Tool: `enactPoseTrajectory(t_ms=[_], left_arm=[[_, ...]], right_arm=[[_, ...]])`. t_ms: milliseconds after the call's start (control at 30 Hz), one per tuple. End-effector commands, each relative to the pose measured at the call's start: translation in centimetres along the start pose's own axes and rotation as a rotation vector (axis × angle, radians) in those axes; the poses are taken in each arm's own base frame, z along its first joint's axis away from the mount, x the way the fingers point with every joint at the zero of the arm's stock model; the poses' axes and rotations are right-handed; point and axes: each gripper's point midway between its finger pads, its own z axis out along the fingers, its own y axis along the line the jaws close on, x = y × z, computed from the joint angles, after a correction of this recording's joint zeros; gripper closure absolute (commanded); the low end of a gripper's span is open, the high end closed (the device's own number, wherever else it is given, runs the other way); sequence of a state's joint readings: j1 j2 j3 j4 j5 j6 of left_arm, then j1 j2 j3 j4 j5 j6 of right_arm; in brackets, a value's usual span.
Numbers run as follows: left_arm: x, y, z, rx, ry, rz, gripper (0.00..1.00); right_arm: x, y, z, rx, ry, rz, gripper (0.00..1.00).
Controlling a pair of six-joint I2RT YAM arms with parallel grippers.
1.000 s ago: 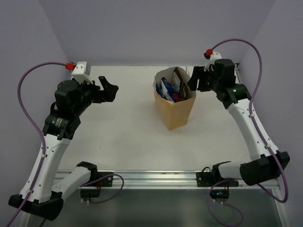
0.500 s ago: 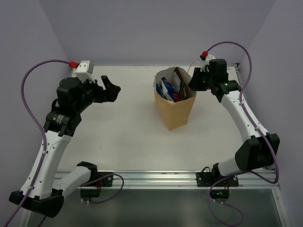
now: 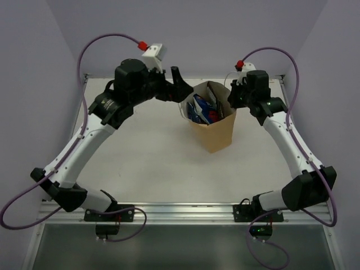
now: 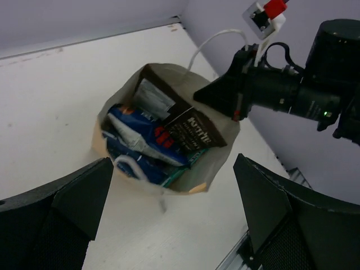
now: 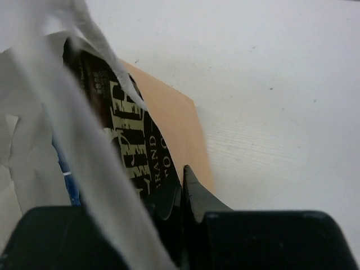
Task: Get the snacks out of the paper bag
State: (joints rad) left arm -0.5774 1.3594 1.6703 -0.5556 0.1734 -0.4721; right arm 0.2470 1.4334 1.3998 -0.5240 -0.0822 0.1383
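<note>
While the right gripper (image 3: 229,102) sits at the right-hand rim of the paper bag (image 3: 216,133), its fingers are pressed together with only a thin slit showing between them in the right wrist view. The bag's tan wall runs up to that slit, but I can't tell whether paper is actually caught in it. Just on the bag's inner side of those fingers stands the dark brown chip bag (image 4: 186,127), upright against the right inner wall, its pale lettering facing out. A blurred white strip of paper crosses the right wrist view in front of it.

Left gripper (image 3: 180,84) hovers at the bag's far-left rim, above the opening, fingers spread wide and touching nothing. In the left wrist view the two dark fingers (image 4: 68,209) frame the bag mouth from either side.

Bag stands upright on the white table (image 3: 140,158), mouth open, white inside showing. All visible snacks are inside the bag. A blue packet (image 4: 142,131) with red marks lies across the middle, left of the chip bag. A second blue one (image 4: 125,155) is below it, near the bag's left wall. A teal edge (image 4: 190,159) peeks out under the chip bag. One white string handle (image 4: 209,44) arches off the rim by the right gripper, and another loop (image 4: 130,164) hangs outside the bag's left rim.
</note>
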Motion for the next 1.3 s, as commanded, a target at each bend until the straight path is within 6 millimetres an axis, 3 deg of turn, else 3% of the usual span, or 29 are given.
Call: enactPoseTrajectory(t_ms=[0, 67, 133, 167, 233, 333, 433, 467, 567, 733, 933, 1067, 1267], left_arm=[[-2.5, -5.2, 2.4, 0.070, -0.061, -0.005, 0.00], [-2.7, -5.7, 3.8, 0.055, -0.068, -0.017, 0.00], [-2.5, -6.2, 5.4, 0.037, -0.069, -0.040, 0.00], [-2.4, -6.4, 6.0, 0.044, -0.075, -0.048, 0.00], [-0.7, -6.7, 7.5, 0.046, -0.039, -0.075, 0.00], [2.0, -7.1, 9.2, 0.055, 0.002, -0.122, 0.00], [4.1, -8.4, 9.6, 0.084, 0.024, -0.170, 0.02], [5.5, -7.7, 10.1, 0.053, 0.038, -0.196, 0.03], [8.0, -8.2, 10.4, 0.054, 0.075, -0.230, 0.09], [11.8, -8.5, 10.6, 0.037, 0.135, -0.259, 0.19], [15.7, -9.1, 11.8, 0.028, 0.214, -0.277, 0.24], [18.6, -8.5, 13.2, -0.002, 0.270, -0.299, 0.28], [20.2, -6.1, 15.1, -0.114, 0.263, -0.280, 0.35]], right_arm=[[-8.5, -1.0, -6.7, 0.122, -0.350, -0.051, 1.00], [-7.8, -1.1, -7.0, 0.149, -0.364, -0.052, 1.00], [-8.4, -0.9, -8.6, 0.172, -0.433, -0.054, 1.00], [-7.3, -1.2, -8.2, 0.185, -0.424, -0.057, 1.00], [-7.5, -1.3, -9.2, 0.202, -0.473, -0.047, 1.00], [-5.9, -2.0, -8.9, 0.256, -0.470, -0.049, 1.00], [-4.2, -1.7, -8.5, 0.261, -0.459, -0.055, 1.00], [-3.1, -2.1, -8.0, 0.284, -0.443, -0.056, 1.00], [-2.3, -1.6, -8.4, 0.273, -0.458, -0.052, 1.00], [-2.0, -1.6, -9.0, 0.308, -0.476, -0.066, 1.00], [-1.9, -1.6, -9.7, 0.321, -0.491, -0.038, 1.00], [-1.4, -1.2, -9.7, 0.307, -0.488, -0.022, 1.00], [-0.7, -0.3, -9.8, 0.281, -0.489, 0.028, 1.00]])
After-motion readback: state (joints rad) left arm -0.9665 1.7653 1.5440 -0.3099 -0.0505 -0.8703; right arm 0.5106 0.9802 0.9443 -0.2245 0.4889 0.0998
